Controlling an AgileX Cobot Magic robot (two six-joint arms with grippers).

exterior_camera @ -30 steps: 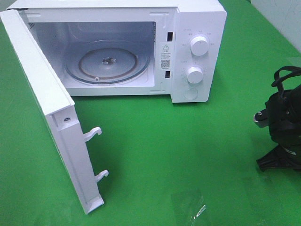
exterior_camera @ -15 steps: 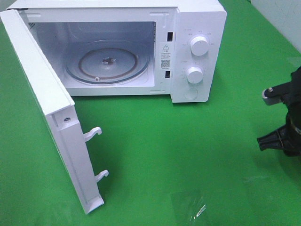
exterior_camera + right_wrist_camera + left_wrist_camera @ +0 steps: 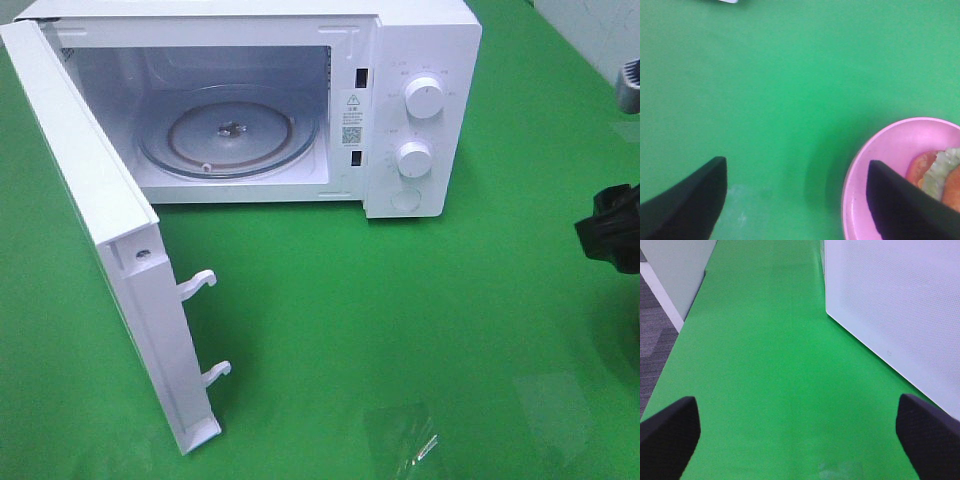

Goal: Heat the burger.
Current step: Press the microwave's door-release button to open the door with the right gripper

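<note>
The burger [image 3: 940,177] shows only in the right wrist view, as green lettuce and red-orange filling on a round pink plate [image 3: 885,155]; its bun is cut off by the frame. My right gripper [image 3: 796,165] is open, with one finger in front of the plate's near rim and bare green cloth between the fingers. In the high view only a black part of the right arm [image 3: 612,228] shows at the right edge, and the burger is out of view. My left gripper [image 3: 796,405] is open over green cloth, beside the microwave door [image 3: 900,305].
The white microwave [image 3: 400,100] stands at the back. Its door [image 3: 110,250] is swung wide open toward the front left, and the glass turntable [image 3: 228,135] carries nothing. A shiny clear patch [image 3: 410,440] lies on the cloth near the front edge.
The right arm has moved toward the right edge of the high view, and most of it has left the picture. The microwave and its door have not moved.
</note>
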